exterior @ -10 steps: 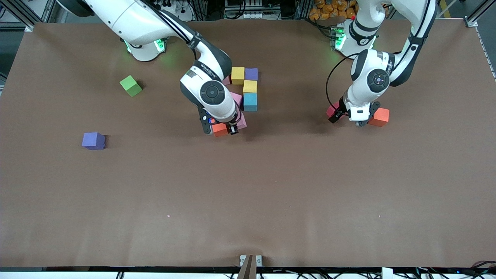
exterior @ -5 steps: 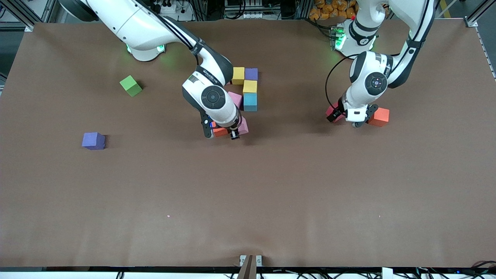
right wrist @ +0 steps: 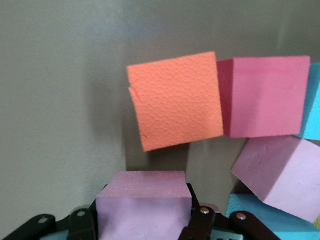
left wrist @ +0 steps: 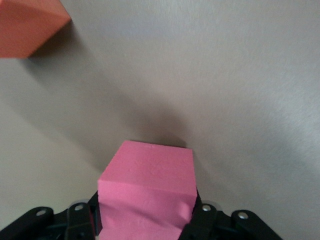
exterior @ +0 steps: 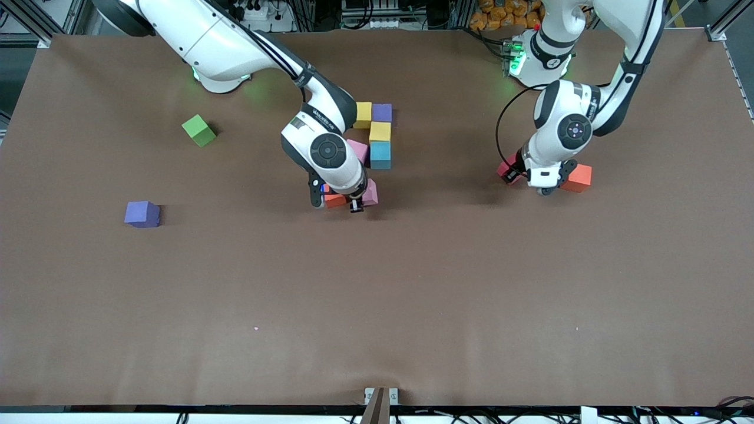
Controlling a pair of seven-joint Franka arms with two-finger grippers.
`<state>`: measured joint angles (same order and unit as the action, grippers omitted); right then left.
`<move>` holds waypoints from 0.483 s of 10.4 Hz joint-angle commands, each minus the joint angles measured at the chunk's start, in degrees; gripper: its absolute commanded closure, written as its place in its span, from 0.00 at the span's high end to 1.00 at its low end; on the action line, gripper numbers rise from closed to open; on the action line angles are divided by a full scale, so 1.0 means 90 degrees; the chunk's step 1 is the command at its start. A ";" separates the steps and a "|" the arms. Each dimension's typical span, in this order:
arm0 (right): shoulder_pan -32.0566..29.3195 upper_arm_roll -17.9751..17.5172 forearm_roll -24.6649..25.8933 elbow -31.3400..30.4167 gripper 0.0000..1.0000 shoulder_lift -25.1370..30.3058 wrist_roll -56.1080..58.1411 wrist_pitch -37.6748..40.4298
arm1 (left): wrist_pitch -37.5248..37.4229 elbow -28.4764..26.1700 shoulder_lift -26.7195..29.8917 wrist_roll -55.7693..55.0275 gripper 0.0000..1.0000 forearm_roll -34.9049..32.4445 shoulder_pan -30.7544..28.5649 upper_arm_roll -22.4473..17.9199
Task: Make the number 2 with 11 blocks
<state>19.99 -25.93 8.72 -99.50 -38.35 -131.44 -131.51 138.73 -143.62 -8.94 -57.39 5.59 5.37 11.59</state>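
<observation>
Left wrist view shows the left claw [left wrist: 145, 220] squeezing a pink block [left wrist: 146, 192]; the right claw [right wrist: 145, 220] squeezes a light pink block [right wrist: 144, 204] beside an orange block [right wrist: 175, 100].

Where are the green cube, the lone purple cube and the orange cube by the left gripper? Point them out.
green cube [exterior: 198, 130], front view, top face.
lone purple cube [exterior: 142, 213], front view, top face.
orange cube [exterior: 578, 177], front view, top face.

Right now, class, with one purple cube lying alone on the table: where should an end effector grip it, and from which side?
Probably best: take the lone purple cube by two opposite side faces, coming straight down from above. It sits flat, top face up, with nothing touching it, so fingers fit down either pair.
</observation>
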 commanded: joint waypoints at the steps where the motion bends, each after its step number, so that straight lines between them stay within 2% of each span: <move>1: 0.0268 0.0108 0.0220 0.0059 0.00 -0.0075 -0.0462 0.0032 | -0.1057 0.0711 0.0134 0.0058 0.10 0.0150 -0.0225 0.0031; 3: 0.0318 0.0108 0.0650 0.0049 0.00 -0.0124 -0.0950 0.0071 | -0.1079 0.0849 0.0124 0.0039 0.10 0.0277 -0.0206 0.0040; 5: 0.0318 0.0108 0.0681 0.0040 0.00 -0.0124 -0.0952 0.0101 | -0.1089 0.1005 0.0095 -0.0107 0.10 0.0336 -0.0070 0.0108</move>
<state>22.29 -25.49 13.53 -99.57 -39.29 -138.03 -130.94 130.17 -135.61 -8.39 -57.46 6.97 3.75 11.88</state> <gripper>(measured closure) 0.401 0.388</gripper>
